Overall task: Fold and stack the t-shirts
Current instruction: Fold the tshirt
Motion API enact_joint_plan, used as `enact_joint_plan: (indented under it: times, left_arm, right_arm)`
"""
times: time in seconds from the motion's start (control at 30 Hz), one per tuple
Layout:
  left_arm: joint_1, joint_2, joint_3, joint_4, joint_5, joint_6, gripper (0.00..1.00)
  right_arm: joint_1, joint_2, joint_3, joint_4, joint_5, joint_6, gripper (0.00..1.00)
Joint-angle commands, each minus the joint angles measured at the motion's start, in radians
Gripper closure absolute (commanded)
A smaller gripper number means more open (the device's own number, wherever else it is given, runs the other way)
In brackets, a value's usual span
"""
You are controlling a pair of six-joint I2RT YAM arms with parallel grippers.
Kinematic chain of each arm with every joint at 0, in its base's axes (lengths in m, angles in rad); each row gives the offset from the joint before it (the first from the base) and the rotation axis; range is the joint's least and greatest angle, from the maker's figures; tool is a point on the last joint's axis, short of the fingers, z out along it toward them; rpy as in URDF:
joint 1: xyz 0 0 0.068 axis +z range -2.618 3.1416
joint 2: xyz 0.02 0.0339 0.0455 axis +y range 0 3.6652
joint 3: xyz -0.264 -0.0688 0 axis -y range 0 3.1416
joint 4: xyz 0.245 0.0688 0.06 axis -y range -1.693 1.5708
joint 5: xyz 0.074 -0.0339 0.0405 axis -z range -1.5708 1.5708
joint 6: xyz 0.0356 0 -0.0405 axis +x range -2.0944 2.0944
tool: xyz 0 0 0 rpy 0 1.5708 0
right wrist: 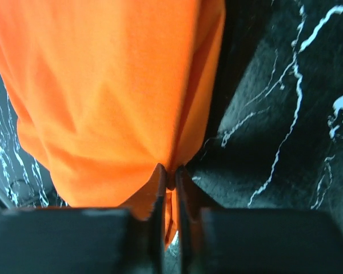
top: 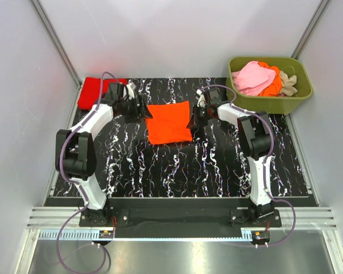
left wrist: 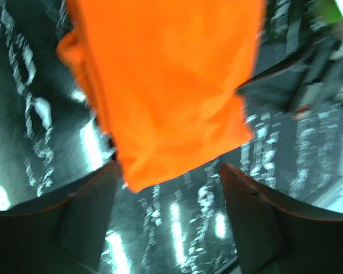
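Orange t-shirt (top: 168, 122) lies flat; low right fingers (right wrist: 187, 201) pinch its edge, left fingers (left wrist: 257, 220) gape opposite.

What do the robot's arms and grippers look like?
The left arm and right arm have white links with bulky black joints, and a thin purplish cable loops along each. The left gripper and right gripper have dark, flat fingers.

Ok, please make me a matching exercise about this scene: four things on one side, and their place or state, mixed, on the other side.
1 orange shirt
2 red shirt
3 pink shirt
4 left gripper

a in the green tub
b open
c folded, middle of the table
d far left corner of the table

Pairs: 1-c, 2-d, 3-a, 4-b
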Motion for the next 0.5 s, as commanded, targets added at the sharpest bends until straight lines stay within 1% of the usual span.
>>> enact_joint_plan:
  times: [0.0, 0.03, 0.07, 0.13, 0.17, 0.23, 0.3, 0.37, 0.47]
  left_arm:
    - [0.001, -0.034, -0.093, -0.045, -0.114, 0.060, 0.27]
    - [0.001, -0.037, -0.113, -0.038, -0.122, 0.048, 0.30]
    - [0.001, -0.042, -0.165, 0.000, -0.114, 0.040, 0.33]
    - [-0.001, -0.055, -0.212, 0.050, -0.079, 0.000, 0.40]
    - [-0.004, -0.057, -0.248, 0.098, -0.045, -0.014, 0.41]
    - [-0.015, -0.036, -0.256, 0.107, -0.053, -0.025, 0.41]
    - [-0.021, -0.013, -0.258, 0.116, -0.048, -0.023, 0.38]
    - [-0.033, 0.013, -0.261, 0.144, -0.016, -0.026, 0.38]
    - [-0.056, 0.021, -0.265, 0.162, -0.030, -0.028, 0.44]
  right_arm:
    - [-0.003, -0.012, -0.032, 0.085, 0.037, 0.012, 0.95]
    - [-0.003, -0.013, -0.036, 0.091, 0.040, 0.014, 1.00]
    - [-0.001, -0.012, -0.041, 0.089, 0.042, 0.022, 1.00]
    - [-0.001, -0.012, -0.052, 0.105, 0.031, 0.041, 1.00]
    - [-0.003, -0.016, -0.074, 0.117, 0.017, 0.055, 1.00]
    - [-0.003, -0.023, -0.101, 0.161, -0.003, 0.087, 1.00]
    - [-0.001, -0.030, -0.131, 0.178, -0.012, 0.111, 1.00]
    - [-0.001, -0.058, -0.173, 0.204, -0.003, 0.141, 1.00]
    - [-0.001, -0.113, -0.246, 0.259, 0.006, 0.181, 1.00]
